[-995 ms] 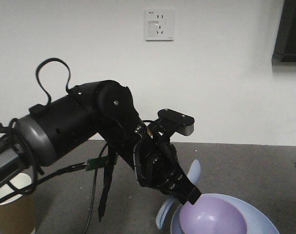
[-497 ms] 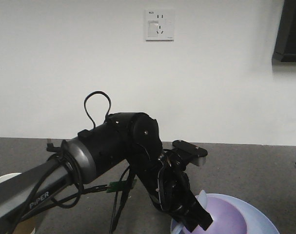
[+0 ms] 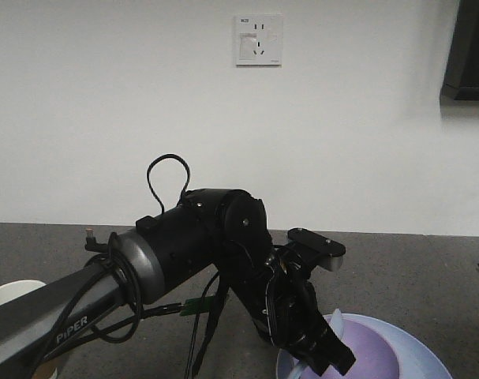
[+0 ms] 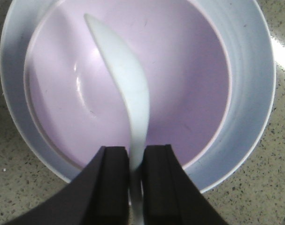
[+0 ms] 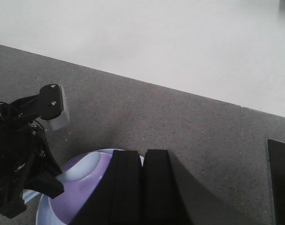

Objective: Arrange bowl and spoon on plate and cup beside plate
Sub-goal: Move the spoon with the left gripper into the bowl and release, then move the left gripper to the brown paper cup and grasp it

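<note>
The lavender bowl (image 4: 189,79) sits inside the pale blue plate (image 4: 255,93) on the grey counter. My left gripper (image 4: 136,159) is shut on the handle of the white spoon (image 4: 126,79), whose scoop reaches down into the bowl. From the front, the left gripper (image 3: 327,357) is over the left side of the bowl (image 3: 377,355), and the spoon (image 3: 334,322) sticks up beside it. The cup (image 3: 6,294) shows only its white rim at the far left, behind the arm. My right gripper (image 5: 143,154) hovers shut and empty off to the right of the bowl.
The speckled grey counter (image 3: 397,268) runs back to a white wall with a socket (image 3: 259,39). A dark object (image 3: 469,47) hangs at the upper right. A black flat item (image 5: 279,178) lies at the counter's right edge.
My left arm swung right and down, carrying the spoon from above the plate's left side into the bowl. The bowl and plate stayed put.
</note>
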